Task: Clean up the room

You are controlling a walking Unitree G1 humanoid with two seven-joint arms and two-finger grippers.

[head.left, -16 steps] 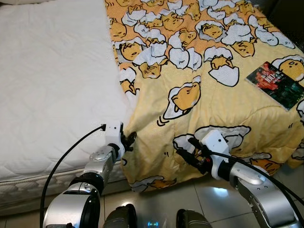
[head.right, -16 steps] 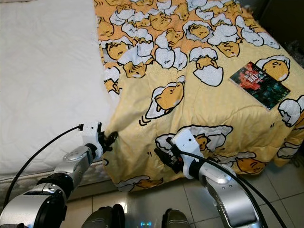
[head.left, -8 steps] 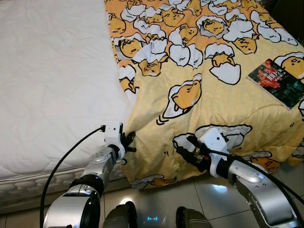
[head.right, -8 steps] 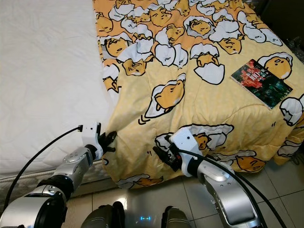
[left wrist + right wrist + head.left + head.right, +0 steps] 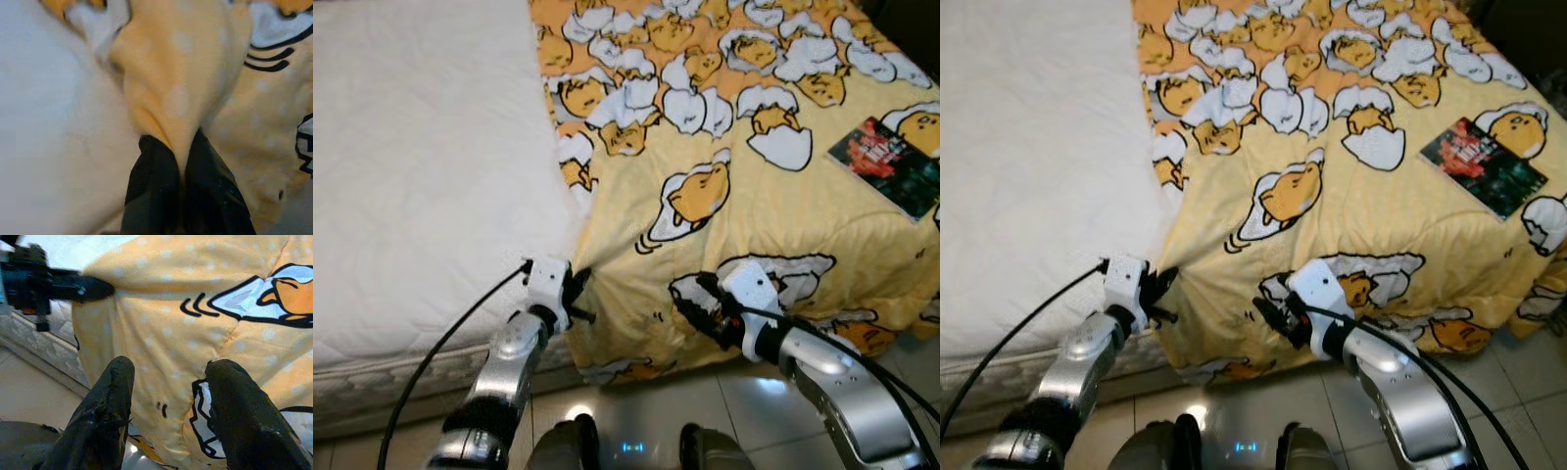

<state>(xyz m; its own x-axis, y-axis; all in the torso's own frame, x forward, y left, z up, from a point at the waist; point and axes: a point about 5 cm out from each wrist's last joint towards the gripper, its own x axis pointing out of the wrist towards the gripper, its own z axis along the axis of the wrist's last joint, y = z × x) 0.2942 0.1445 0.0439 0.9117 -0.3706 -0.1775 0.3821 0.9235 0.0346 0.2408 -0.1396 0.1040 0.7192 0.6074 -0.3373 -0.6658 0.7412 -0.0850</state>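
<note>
A yellow blanket (image 5: 734, 166) printed with egg characters covers the right half of the bed and hangs over its foot edge. My left gripper (image 5: 581, 294) is shut on the blanket's left edge near the mattress corner; in the left wrist view the yellow fabric (image 5: 181, 98) is pinched between the black fingers (image 5: 151, 191). My right gripper (image 5: 690, 308) is open, right in front of the hanging blanket face; its two fingers (image 5: 105, 406) stand apart before the fabric (image 5: 195, 333) with nothing between them. A dark book (image 5: 891, 164) lies on the blanket at the right.
A bare white mattress (image 5: 421, 166) takes up the left half of the bed. A quilted mattress side (image 5: 372, 387) drops to a glossy tiled floor (image 5: 636, 421) at my feet. A dark gap (image 5: 920, 20) lies past the bed's far right corner.
The camera has shifted slightly and the view is blurrier. My left arm has risen a little, keeping its hold on the blanket edge. The right gripper has barely moved.
</note>
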